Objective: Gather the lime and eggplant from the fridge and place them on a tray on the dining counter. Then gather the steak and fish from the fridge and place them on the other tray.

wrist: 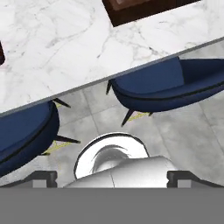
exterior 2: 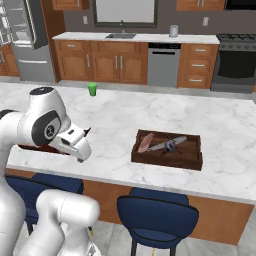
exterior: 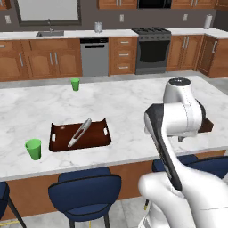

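My tool (wrist: 112,177) is spread wide, empty. The red-brown tray (exterior 2: 190,159) at right centre holds steak (exterior 2: 146,142) and fish (exterior 2: 170,144) on the marble surface (exterior 2: 115,120).

We see even, bright, flat light in all 3 views, w/ no single clear source. Shadows are faint: a soft dark patch under the tray (exterior: 80,136) on the counter (exterior: 111,102), a thin one beside the other tray (exterior 2: 167,149). No glare on the marble, just a mild sheen on the arm's white shell. Pics are low-res and a bit soft; far cabinets look slightly fuzzy. Straight edges stay straight, no bending near the borders. Stools (wrist: 166,83) in the hand view look fairly sharp.
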